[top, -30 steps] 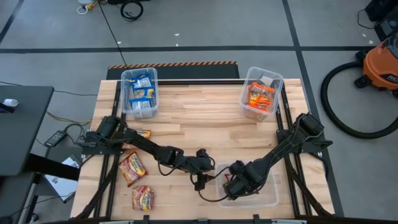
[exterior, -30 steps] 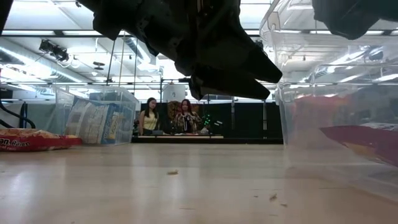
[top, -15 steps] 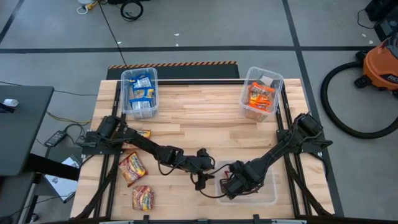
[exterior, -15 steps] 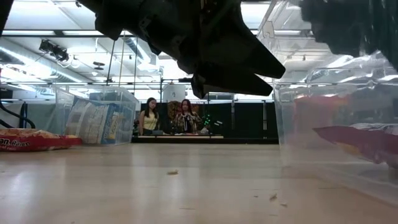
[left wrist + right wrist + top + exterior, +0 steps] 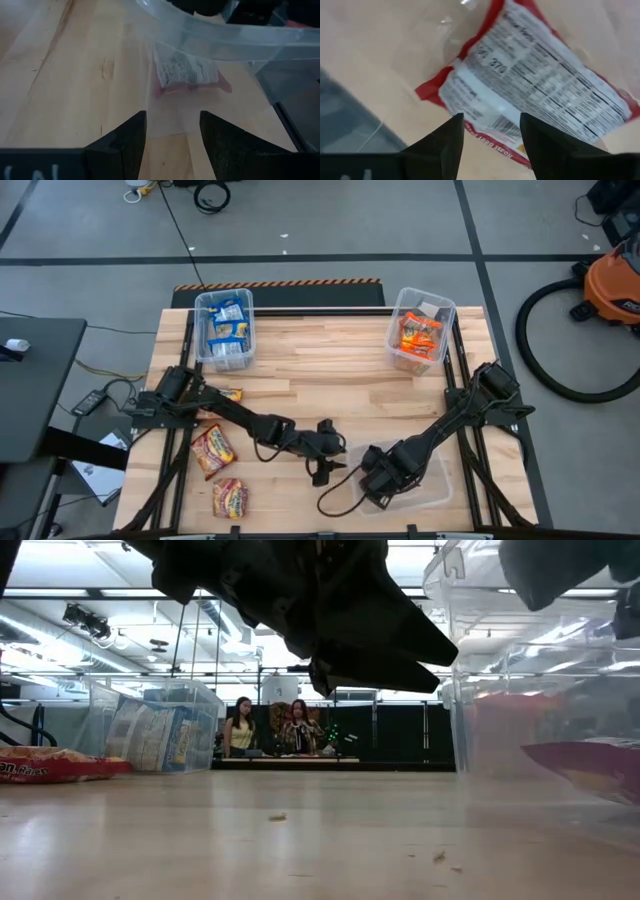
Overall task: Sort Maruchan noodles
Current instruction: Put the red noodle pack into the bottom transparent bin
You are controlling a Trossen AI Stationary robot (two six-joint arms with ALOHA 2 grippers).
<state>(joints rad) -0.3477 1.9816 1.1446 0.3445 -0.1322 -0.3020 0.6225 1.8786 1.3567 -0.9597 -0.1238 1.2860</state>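
- While the red packet (image 5: 535, 90) lies label-up on the floor of the near bin (image 5: 437, 490), the right gripper (image 5: 378, 480) hangs straight over it, inside the bin walls.
- R fingers spread, nothing between them; packet shows through the gap in the right wrist view, so it's directly ahead of the tips, not off to a side.
- Key relation: packet's long axis runs diagonal across the finger gap, not square to it. A grab likely needs a wrist turn, or a pinch on the short side.
- R arm is clearly nearer. Left gripper (image 5: 322, 470) sits just outside the bin's left wall, apart from the packet; it sees the same packet (image 5: 187, 75) only through the clear plastic.
- L fingers also spread, empty, pointing at the bin wall from over bare table (image 5: 320, 370).
- Rest of the noodles:
  - blue packs (image 5: 228, 330) in the far-left bin (image 5: 200, 315)
  - orange packs (image 5: 418, 335) in the far-right bin (image 5: 445, 310)
  - three loose packs on the table's left side: one by the L arm base (image 5: 231, 394), one mid (image 5: 212, 450), one at the near edge (image 5: 229, 497).
- Loose ones are all on the L arm's side, well apart from the R gripper.
- Judgement: sort partly done; red one in the near bin looks placed, or about to be re-picked, can't tell which.
- Low view: two people seated far back in the room, not near the table.
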